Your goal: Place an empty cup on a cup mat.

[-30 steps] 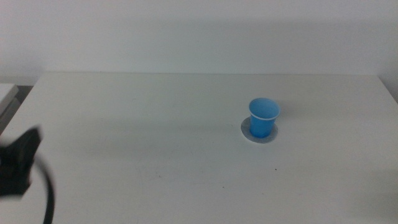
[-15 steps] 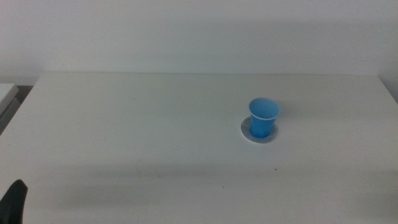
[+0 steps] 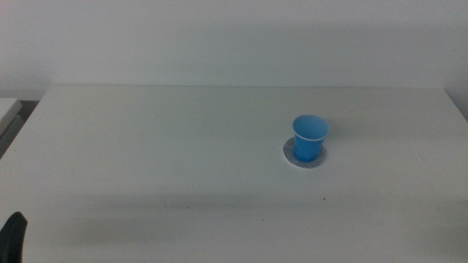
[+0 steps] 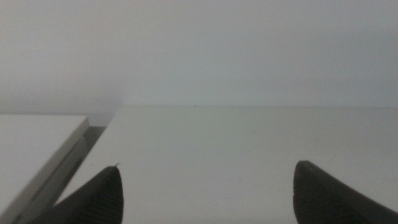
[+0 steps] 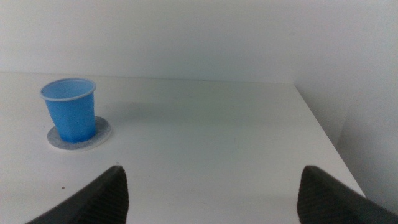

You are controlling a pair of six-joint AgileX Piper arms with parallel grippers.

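Note:
The blue cup (image 3: 310, 138) stands upright on the round grey cup mat (image 3: 291, 154), right of the table's centre; nothing touches it. The right wrist view shows the same cup (image 5: 70, 109) on the mat (image 5: 99, 135), well away from my right gripper (image 5: 211, 186), which is open and holds nothing. My left gripper (image 4: 208, 186) is open and empty near the table's left edge, far from the cup. In the middle view only a dark tip of the left arm (image 3: 13, 235) shows at the bottom left corner.
The white table (image 3: 183, 146) meets a pale wall behind it. A lighter surface (image 4: 31, 140) lies beside the table's left edge across a narrow gap. The table's right edge (image 5: 323, 134) drops off to the side of the cup.
The left arm has drawn back down and out toward the bottom left corner of the middle view, leaving only a small dark tip. The cup and mat have not moved.

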